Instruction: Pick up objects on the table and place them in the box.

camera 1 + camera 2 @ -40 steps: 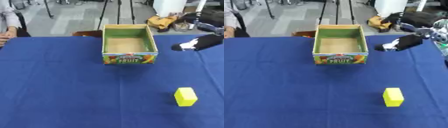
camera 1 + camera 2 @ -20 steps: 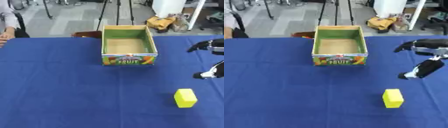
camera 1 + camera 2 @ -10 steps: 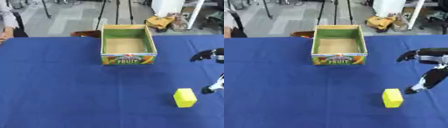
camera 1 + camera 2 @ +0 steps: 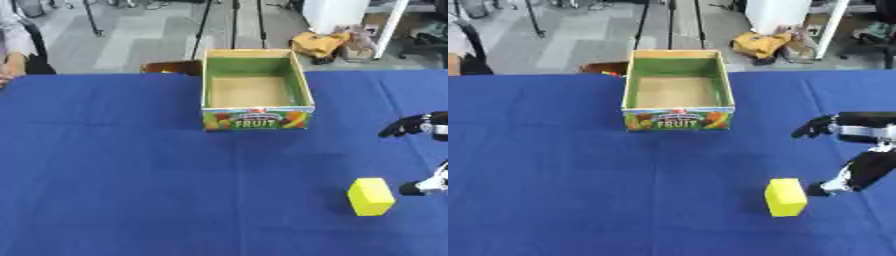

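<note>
A blue-clothed desk (image 4: pixel 562 170) is filling the view. Toward its near right edge a yellow block (image 4: pixel 786 197) is standing, with the right hand (image 4: pixel 859 150) spread wide just beside it, partly cut off. Farther back, the fruit-printed box (image 4: pixel 677 90) is sitting open by the far edge.

Right hand (image 4: pixel 859 150) — black, with pale parts, perhaps silver, on the fingers and thumb.
</note>
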